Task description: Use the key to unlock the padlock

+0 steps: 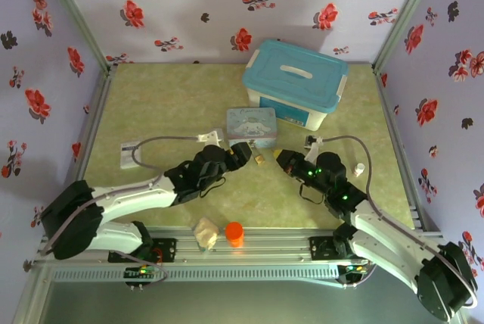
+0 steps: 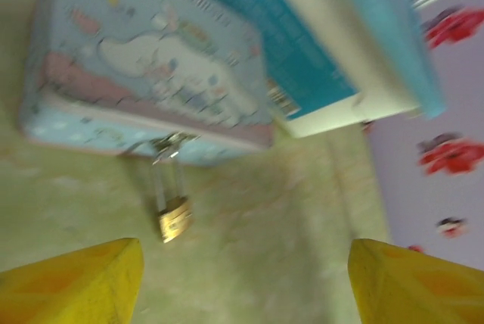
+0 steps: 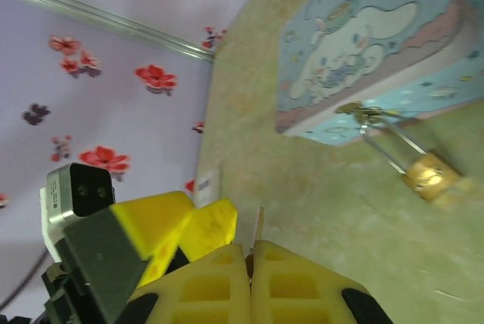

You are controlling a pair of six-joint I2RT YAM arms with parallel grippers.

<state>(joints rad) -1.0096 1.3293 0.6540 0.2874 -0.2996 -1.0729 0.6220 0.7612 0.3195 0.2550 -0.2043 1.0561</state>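
Note:
The small brass padlock [image 1: 259,159] lies on the green mat in front of the pale blue cartoon tin [image 1: 252,125]. Its thin grey shackle reaches up to the tin's clasp [image 2: 170,144]; the brass body [image 2: 175,218] rests just ahead of my left gripper [image 2: 242,286], which stands open with wide-spread yellow fingers [image 2: 83,282] and nothing between them. My right gripper [image 3: 251,252] is shut on the key [image 3: 259,225], a thin sliver sticking out past the pads. The padlock [image 3: 427,175] lies to the left of it, apart from the key.
A white box with a blue lid [image 1: 295,82] stands behind the tin. An orange cylinder [image 1: 234,233] and a beige lump [image 1: 204,233] sit at the near edge. A paper card [image 1: 128,152] lies at left and a small white item [image 1: 359,168] at right. Floral walls enclose the mat.

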